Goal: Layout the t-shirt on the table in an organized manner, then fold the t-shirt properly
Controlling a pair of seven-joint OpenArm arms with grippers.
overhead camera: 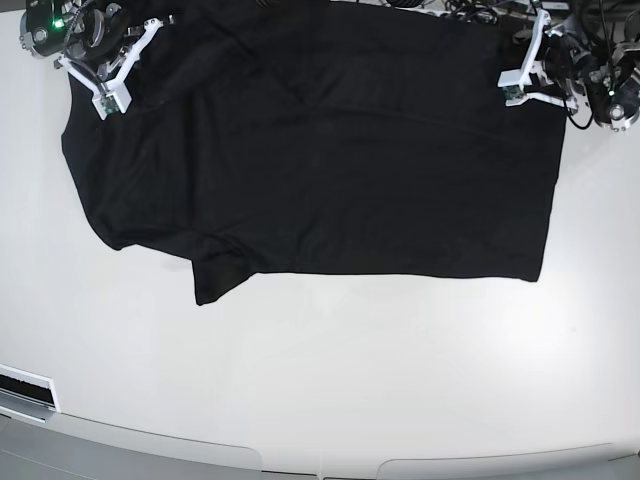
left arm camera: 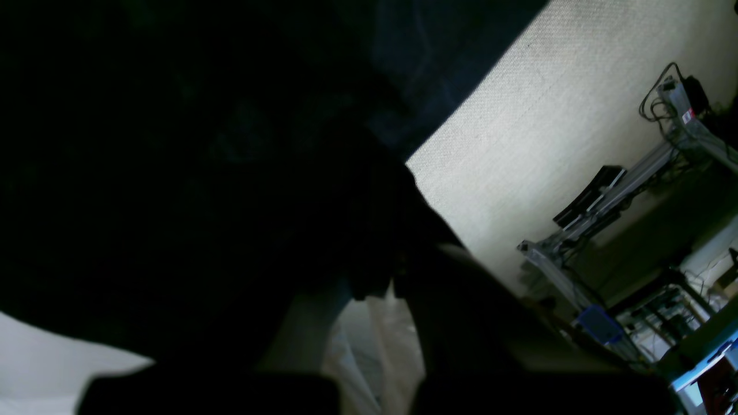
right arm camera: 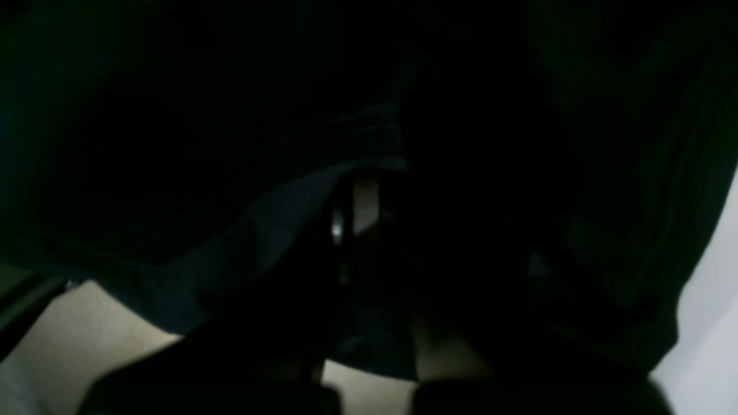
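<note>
Across the far half of the table (overhead camera: pixel 320 370) the t-shirt (overhead camera: pixel 330 150) lies spread as a wide black sheet, its long near edge running almost straight, with one sleeve jutting toward the table's near side at the shirt's left end in the base view. Both grippers sit at the shirt's far corners: the right gripper (overhead camera: pixel 105 95) at the corner on that view's left, the left gripper (overhead camera: pixel 515 85) at the corner on its right, each reaching in over the cloth from its own side. Both sets of jaws are fully closed, and each looks pinched on the shirt's edge. Close up, the right wrist view is almost wholly dark, filled by black fabric draped over and around the right gripper's fingers (right arm camera: pixel 340 230), with a folded hem crossing just above them and pale table showing below and at the right. Dark cloth likewise fills most of the left wrist view, bunched over the left gripper's fingers (left arm camera: pixel 375 271). Beyond the shirt in that view lies the pale tabletop, and beside it metal frames with cables (left arm camera: pixel 622 190). Around the shirt the white tabletop is glossy, and its near edge curves.
</note>
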